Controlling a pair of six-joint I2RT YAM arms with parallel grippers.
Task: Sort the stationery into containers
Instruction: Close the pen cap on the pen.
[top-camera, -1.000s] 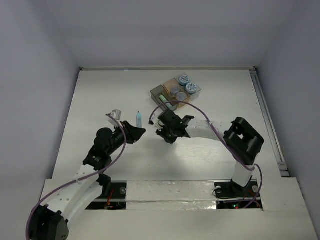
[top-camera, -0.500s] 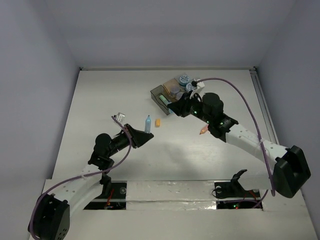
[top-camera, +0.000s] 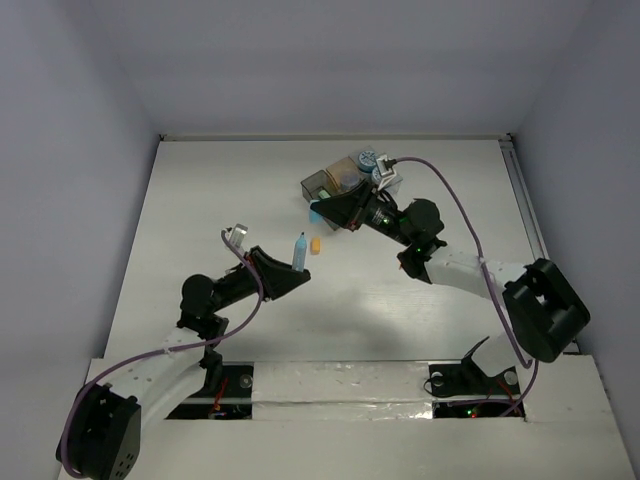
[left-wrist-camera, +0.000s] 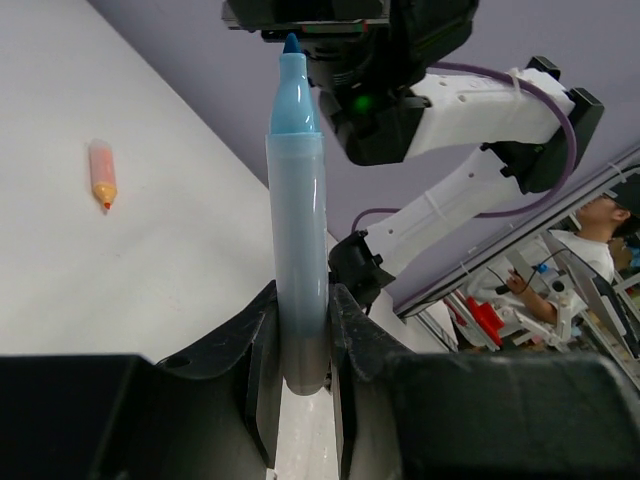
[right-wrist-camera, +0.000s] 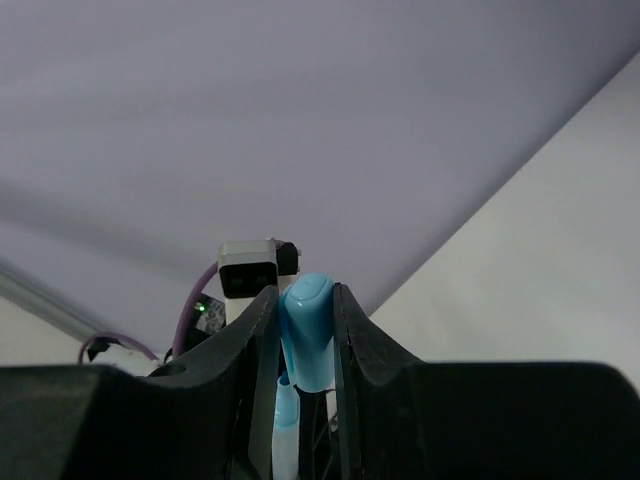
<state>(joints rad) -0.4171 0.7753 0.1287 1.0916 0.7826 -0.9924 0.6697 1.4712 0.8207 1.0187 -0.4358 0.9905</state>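
Marker (left-wrist-camera: 297, 200) inside left hand (left-wrist-camera: 300, 300) (blue tip outward)

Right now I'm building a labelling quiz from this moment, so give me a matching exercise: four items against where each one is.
Items
1. blue marker
2. blue cap
3. orange stick
4. patterned roll

Places
A. in the containers
B. clamped in the left gripper
C. lying on the table
D. clamped in the right gripper

Pairs: 1-B, 2-D, 3-C, 4-A
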